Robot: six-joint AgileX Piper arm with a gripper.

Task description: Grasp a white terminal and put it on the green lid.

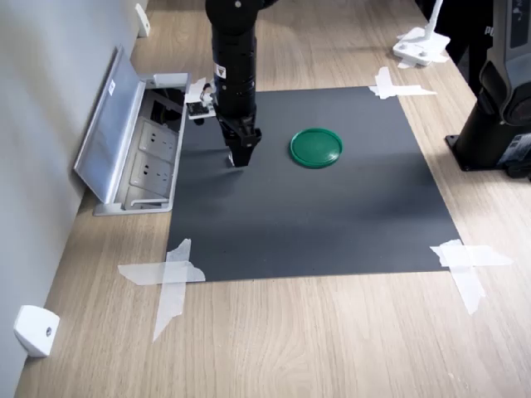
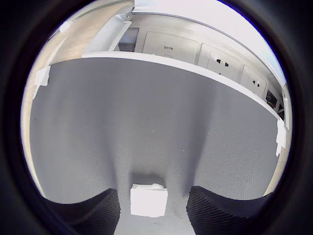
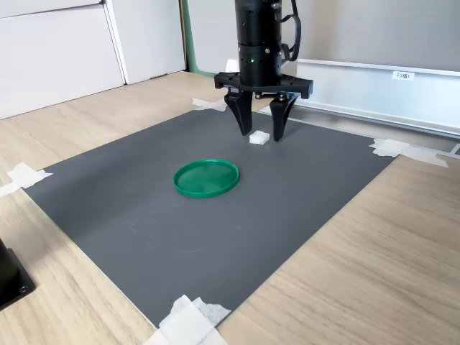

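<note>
A tiny white terminal (image 3: 259, 137) lies on the dark mat, and my gripper (image 3: 260, 132) stands straight down over it, open, with one finger on each side. The wrist view shows the terminal (image 2: 148, 199) between the two dark fingertips (image 2: 98, 213) with a gap on both sides, so the gripper (image 2: 151, 197) touches nothing. In the first exterior view the gripper (image 1: 239, 157) hides the terminal. The round green lid (image 1: 316, 147) lies flat on the mat to the first exterior view's right of the gripper. In the second exterior view the lid (image 3: 206, 177) is nearer the camera and left of it.
The black mat (image 1: 315, 224) is taped at its corners to a wooden table. An open socket box (image 1: 141, 157) with a raised metal flap borders the mat's left edge in the first exterior view. A white wedge piece (image 1: 35, 330) sits near left; a black stand (image 1: 498, 108) at right.
</note>
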